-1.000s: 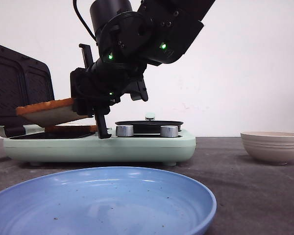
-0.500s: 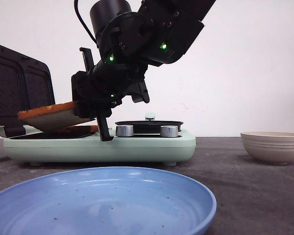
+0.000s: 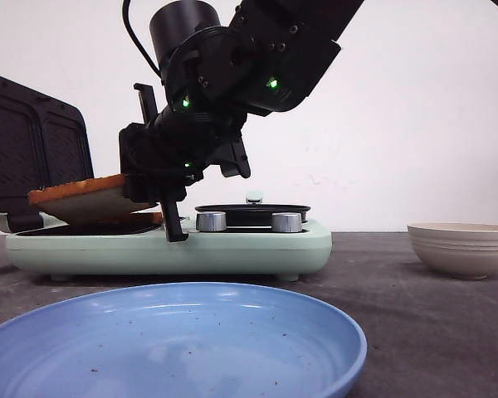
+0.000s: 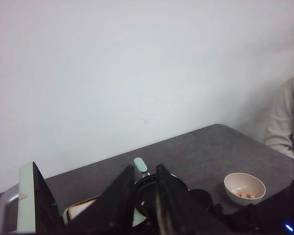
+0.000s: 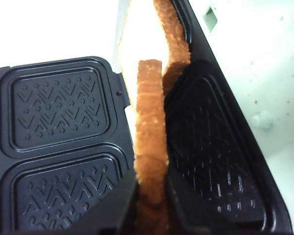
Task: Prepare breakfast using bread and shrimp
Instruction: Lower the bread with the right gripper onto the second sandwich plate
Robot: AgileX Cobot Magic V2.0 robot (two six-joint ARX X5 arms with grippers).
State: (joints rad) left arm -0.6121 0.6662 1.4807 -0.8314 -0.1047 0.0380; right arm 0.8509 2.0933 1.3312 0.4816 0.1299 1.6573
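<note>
Though half-hidden, bread (image 3: pixel 87 199) in right hand (image 3: pixel 153 195)

I'm getting the front cam sitting low at table level, facing fwd over the blue plate (image 3: pixel 174 340) twd the sandwich maker (image 3: pixel 170 245). L wrist cam is looking across the table twd the wall from close by the maker. R wrist cam is hanging very close over the maker's plates. All 3 are sharing that maker.

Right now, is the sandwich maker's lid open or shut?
Open. The lid stands raised to the left of the lower plate, and the right gripper holds a bread slice over that plate.
</note>
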